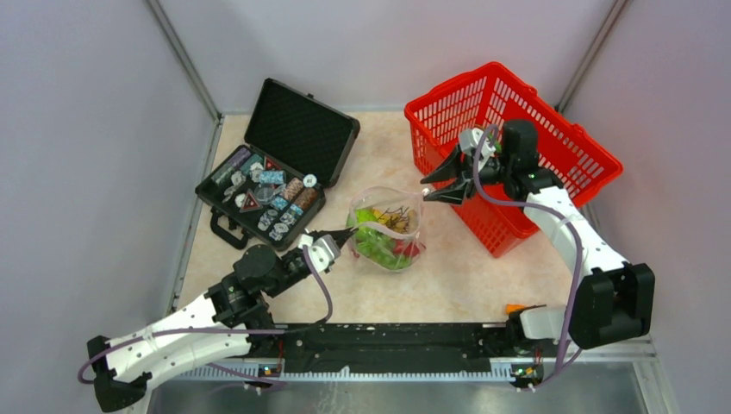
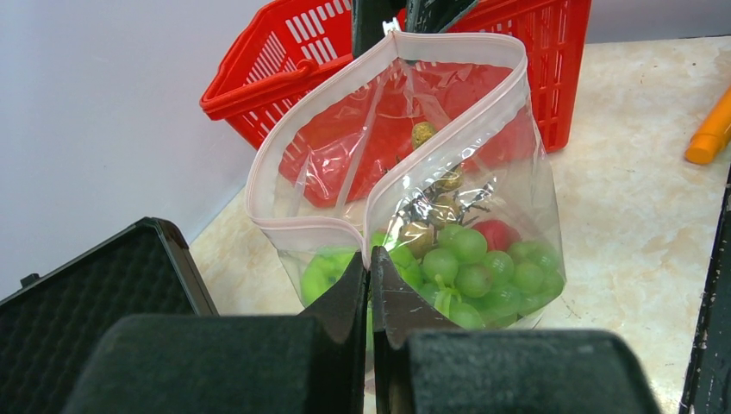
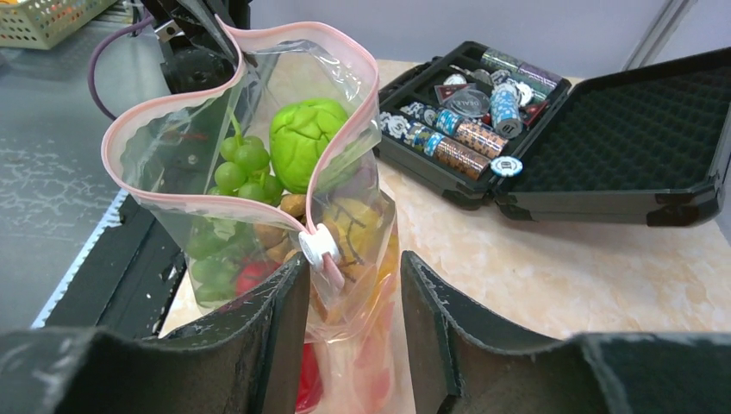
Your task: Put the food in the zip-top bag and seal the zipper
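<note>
The left claw clenched the standing zip-top bag at its zipper; the right claw, jaws parted, straddled the slider.

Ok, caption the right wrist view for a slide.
Right gripper open astride the unsealed zip-top bag at its slider, toy food inside, open black case behind.

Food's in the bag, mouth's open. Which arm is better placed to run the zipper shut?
Right. The right gripper stands open around the white slider on the zipper. The left gripper is shut on the opposite edge of the zip-top bag, better kept as anchor.
</note>
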